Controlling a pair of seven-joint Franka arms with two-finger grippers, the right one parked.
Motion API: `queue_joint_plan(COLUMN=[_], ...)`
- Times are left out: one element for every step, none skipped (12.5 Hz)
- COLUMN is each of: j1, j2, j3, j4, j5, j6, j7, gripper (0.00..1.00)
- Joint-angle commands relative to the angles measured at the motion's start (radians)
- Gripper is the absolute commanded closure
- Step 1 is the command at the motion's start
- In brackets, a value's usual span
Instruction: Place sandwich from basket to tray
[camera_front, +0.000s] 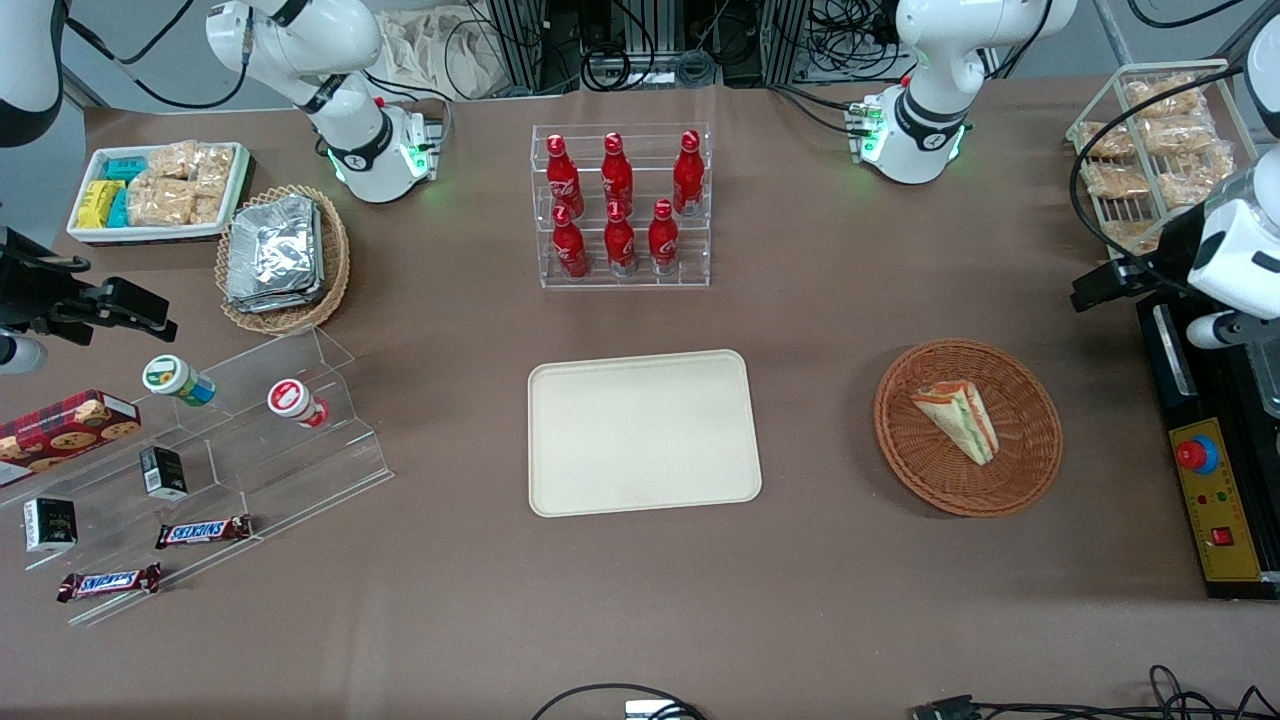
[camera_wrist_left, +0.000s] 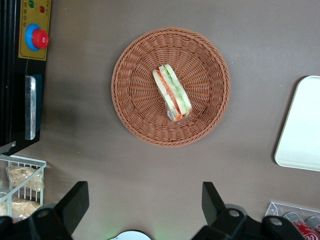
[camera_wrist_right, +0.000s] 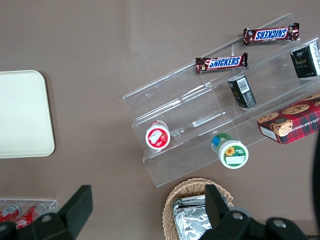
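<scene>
Front view showed the sandwich (camera_front: 957, 420) lying in the basket (camera_front: 1030, 470), its wrapped wedge slanting across the woven floor with bare wicker showing all round it. The basket sat toward the working arm's end of the table (camera_front: 820, 330), well apart from the tray (camera_front: 643, 432), with a broad strip of bare brown cloth between their rims. The tray's flat surface held nothing. A rack of red bottles (camera_front: 620, 205) stood farther from the front camera than the tray, with a gap between them. Left wrist view looked straight down on the sandwich (camera_wrist_left: 172, 92) in the basket (camera_wrist_left: 135, 100), the gripper (camera_wrist_left: 145, 205) hovering high above the table beside the basket, fingers (camera_wrist_left: 75, 202) spread wide and holding nothing. The tray's rounded corner (camera_wrist_left: 300, 125) showed near the basket's rim
</scene>
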Motion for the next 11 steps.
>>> queue_joint_plan(j1=[0.005, 0.019, 0.039, 0.045, 0.045, 0.045, 0.042, 0.034, 0.034, 0.034, 0.033], j2=[0.098, 0.132, 0.153, 0.17, 0.192, 0.224, 0.258, 0.288, 0.321, 0.359, 0.393], j3=[0.0, 0.0, 0.0, 0.0, 0.0, 0.0, -0.003, -0.005, -0.006, -0.006, -0.006], j4=[0.01, 0.007, -0.011, -0.039, -0.057, -0.07, -0.07, -0.068, -0.067, -0.061, -0.058], j5=[0.009, 0.007, -0.007, -0.011, -0.013, -0.014, -0.019, -0.027, -0.046, -0.085, -0.096], j6=[0.052, 0.075, 0.116, 0.164, 0.204, 0.228, 0.245, 0.261, 0.273, 0.288, 0.314], j7=[-0.001, -0.006, -0.007, -0.009, -0.013, -0.059, -0.131, -0.188, -0.232, -0.284, -0.34], gripper=[0.0, 0.0, 0.0, 0.0, 0.0, 0.0, 0.0, 0.0, 0.0, 0.0, 0.0])
